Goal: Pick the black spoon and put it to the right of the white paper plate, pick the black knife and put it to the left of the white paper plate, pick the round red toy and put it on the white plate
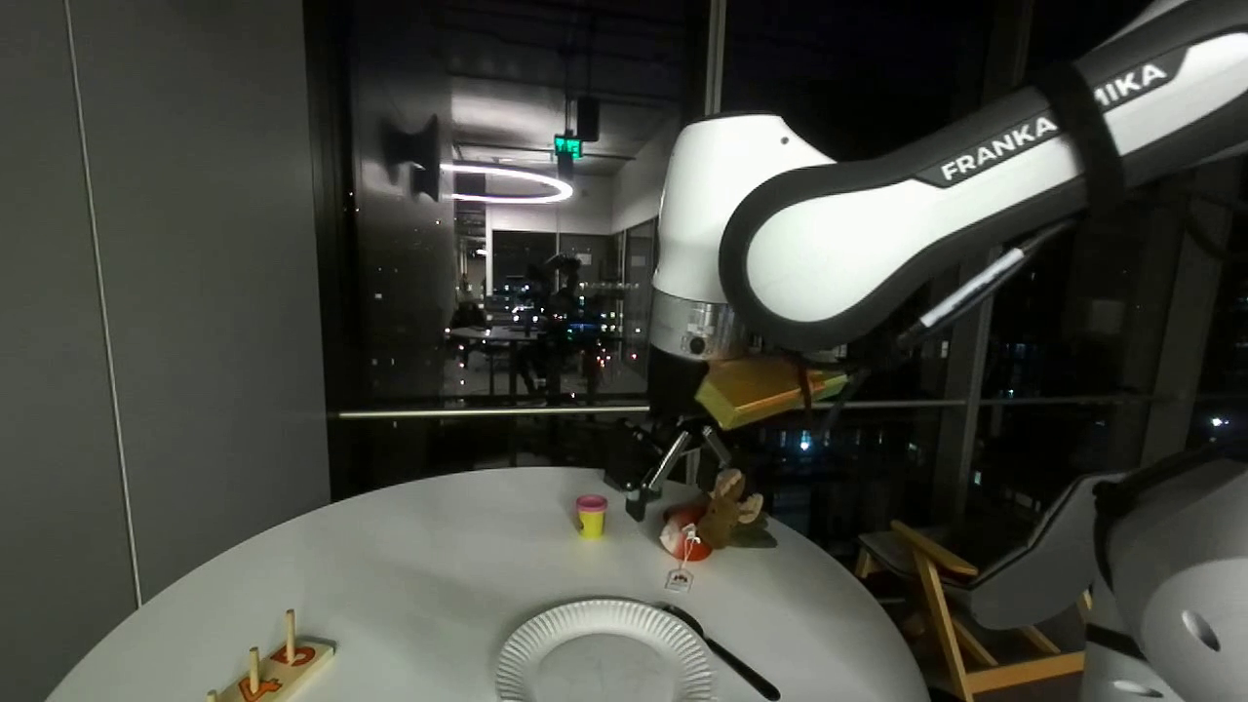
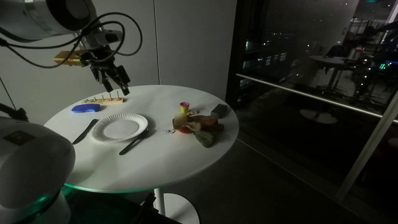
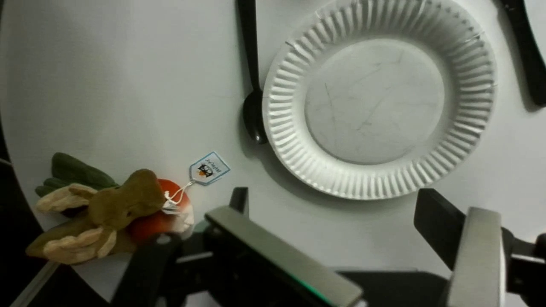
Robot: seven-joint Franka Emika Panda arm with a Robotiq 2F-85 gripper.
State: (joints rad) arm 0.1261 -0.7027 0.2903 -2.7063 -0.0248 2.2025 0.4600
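Note:
The white paper plate (image 3: 281,111) lies flat on the round table. Beside it rests the black spoon (image 3: 251,55), its bowl right against the plate's rim in the wrist view; whether they touch I cannot tell. Across the plate is the black knife (image 2: 85,132), cut off by the frame edge in the wrist view. Partly covered by a brown plush animal is the round red toy (image 3: 147,228), with a pale patch and a string tag. My gripper (image 3: 336,204) hangs above the table, open, with bare tabletop showing between its fingers. The red toy appears left of the jaws there.
The brown plush animal (image 3: 121,202) leans over the red toy, with a green piece (image 2: 205,139) behind. A yellow-and-pink cup (image 1: 591,522) stands nearby. A grey block (image 2: 219,110), a blue object (image 2: 85,108) and a wooden peg board (image 2: 104,101) sit toward the table's edge.

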